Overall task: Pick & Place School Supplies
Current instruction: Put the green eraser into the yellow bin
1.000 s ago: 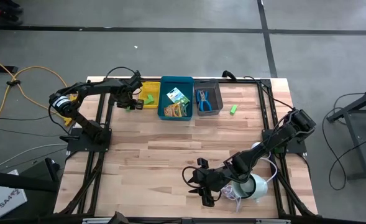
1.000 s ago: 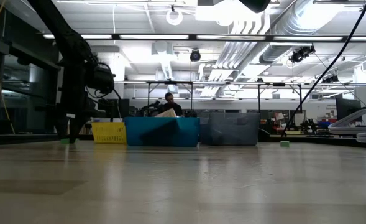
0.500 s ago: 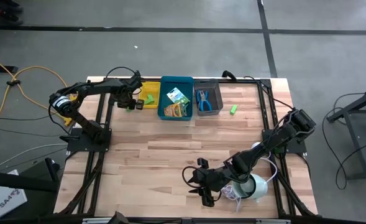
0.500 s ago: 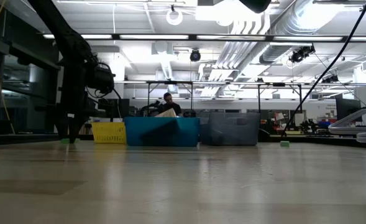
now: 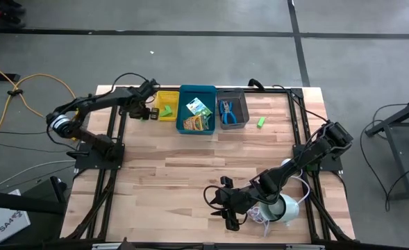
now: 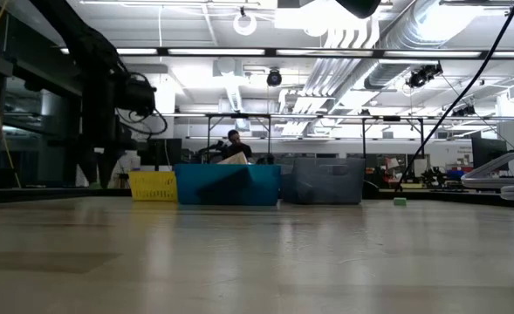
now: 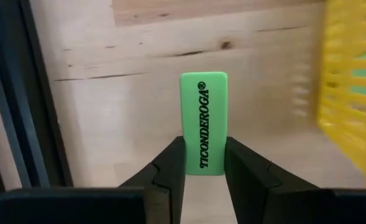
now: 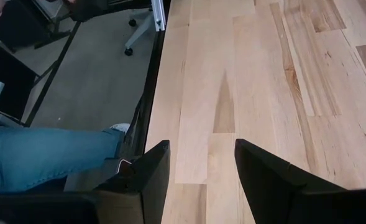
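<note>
Left wrist view gives us what the others don't: left tool (image 7: 204, 168) is pinching a green eraser (image 7: 204, 121) by one short end, black lettering running along its length. Its long axis lies in line with the fingers, free end pointing straight away from the wrist, over bare worktop (image 7: 127, 99) with the yellow bin (image 7: 350, 93) wall just beside.

High view only shows the left tool (image 5: 148, 113) at the far left of the worktop, next to the yellow bin (image 5: 167, 106); the eraser itself is too small to make out there. We do get the layout from it: blue bin (image 5: 197, 110) holds the crayon boxes (image 5: 199, 114), grey bin (image 5: 232, 111) holds the blue-handled scissors (image 5: 227, 111), and a second green eraser (image 5: 260, 122) lies on the worktop just right of the grey bin, long axis tilted.

Low view sees the three bins in a row and that second eraser (image 6: 400, 201) as a speck.

Right tool (image 5: 225, 203) sits near the front edge, fingers spread, nothing between them in the right wrist view (image 8: 198, 165).
</note>
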### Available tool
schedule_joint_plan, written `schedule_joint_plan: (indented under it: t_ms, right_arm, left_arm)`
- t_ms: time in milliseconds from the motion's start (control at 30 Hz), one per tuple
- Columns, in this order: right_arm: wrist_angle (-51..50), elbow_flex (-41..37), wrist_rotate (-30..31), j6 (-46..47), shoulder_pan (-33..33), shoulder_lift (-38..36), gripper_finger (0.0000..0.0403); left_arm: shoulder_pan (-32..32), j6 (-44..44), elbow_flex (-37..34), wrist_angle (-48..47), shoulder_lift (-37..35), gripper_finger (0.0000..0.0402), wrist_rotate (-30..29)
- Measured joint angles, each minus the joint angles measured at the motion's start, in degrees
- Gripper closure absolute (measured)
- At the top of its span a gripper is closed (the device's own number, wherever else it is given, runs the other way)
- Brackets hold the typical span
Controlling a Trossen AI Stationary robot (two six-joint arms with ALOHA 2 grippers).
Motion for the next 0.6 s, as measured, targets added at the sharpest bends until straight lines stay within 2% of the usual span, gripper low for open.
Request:
schedule_joint_plan:
  t_ms: [333,600]
  right_arm:
    - [0.0,0.0,0.0,0.0,0.0,0.0,0.023]
    - [0.0,0.0,0.0,0.0,0.0,0.0,0.023]
  left_arm:
    - [-2.3,0.0,0.0,1.4,-9.7,0.031,0.6]
    - [-6.6,0.0,0.1,10.5,-16.5,0.031,1.9]
